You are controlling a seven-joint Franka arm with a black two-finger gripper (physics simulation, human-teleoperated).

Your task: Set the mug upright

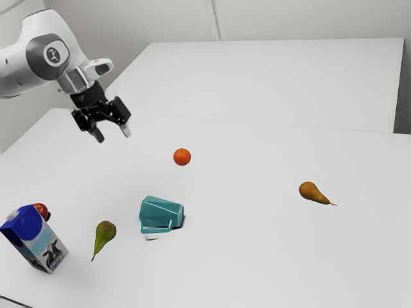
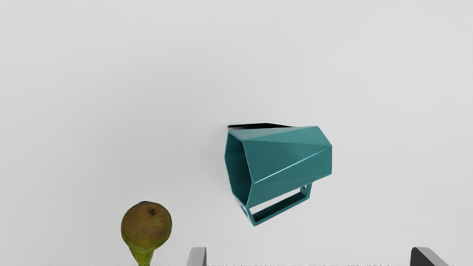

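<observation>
Hovering above the desk (image 1: pixel 257 256) with its fingers spread apart, the end effector (image 1: pixel 112 133) grips nothing. The teal faceted mug (image 1: pixel 160 212) lies on its side between the green pear (image 1: pixel 105 232) and the brown pear (image 1: pixel 312 192).

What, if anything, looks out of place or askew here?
The teal mug lies on its side on the table, its open mouth facing sideways instead of up. I see no spill or damage.
</observation>
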